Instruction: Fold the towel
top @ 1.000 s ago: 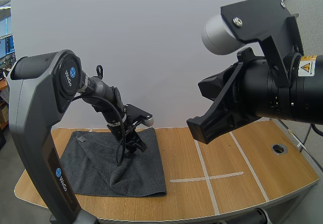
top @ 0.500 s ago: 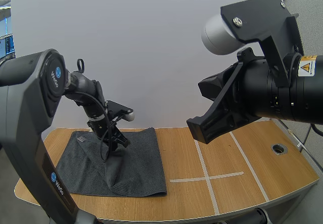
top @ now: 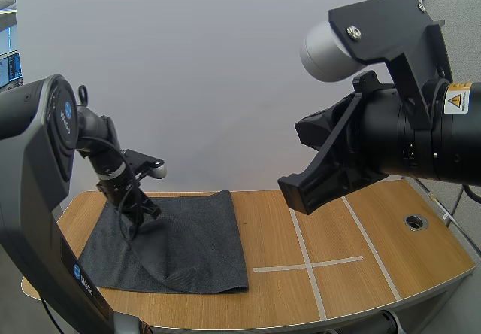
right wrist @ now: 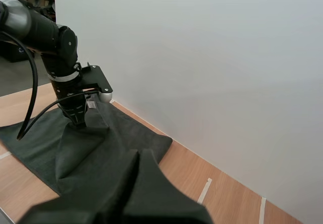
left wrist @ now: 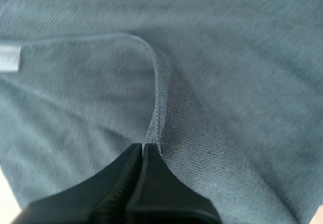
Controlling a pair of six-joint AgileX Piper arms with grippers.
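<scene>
moved left since before, my left gripper (top: pixel 141 212) pinches the hem of the grey towel (top: pixel 199 236) above the wooden table (top: pixel 376 225) with white tape lines (top: pixel 307 265), and my right gripper (right wrist: pixel 137 155) is closed, empty.

The near left corner of the towel (top: pixel 188 236) is hidden behind the left arm (top: pixel 30 198). Its label (left wrist: pixel 9 58) is cut off at the view's edge, print too blurred to read. The right arm (top: pixel 391 146) covers a bit of the back edge of the surface (top: pixel 376 289).
</scene>
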